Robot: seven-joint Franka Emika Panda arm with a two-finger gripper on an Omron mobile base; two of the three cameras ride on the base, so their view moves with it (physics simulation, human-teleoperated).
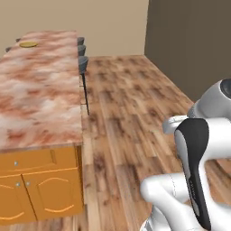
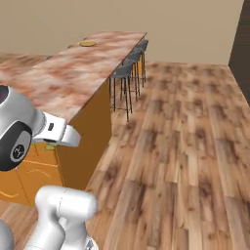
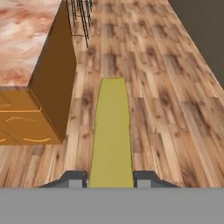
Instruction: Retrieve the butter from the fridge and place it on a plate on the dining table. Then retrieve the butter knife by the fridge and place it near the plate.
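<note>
Looking along the hand, we see the butter as a flat, matte pale-yellow stick with rounded far corners, running straight out from between the two dark finger tips. The gripper is clenched on the butter's near end; each tip sits against one long side of the stick. The near end of the stick is cut off by the bottom of the hand view, so we cannot see its full length. Beneath it lies a floor of glossy brown wood planks with dark knots.

The dining table has a long rectangular top, marbled in reddish-brown and white, smooth and slightly shiny. Its near end rests on orange cabinets with arched door panels and small round knobs. From the right base view the table's side wall reads as a plain orange-brown panel.

The plate sits at the far left corner of the table top, close to the far edge. At this range it reads as a thin yellow oval; its centre colour is too small to make out. In the right base view it is a small yellow disc near the far edge.

Grey stools with round seats and thin dark legs stand in a row along the table's right edge; their seats are partly tucked under the top.
</note>
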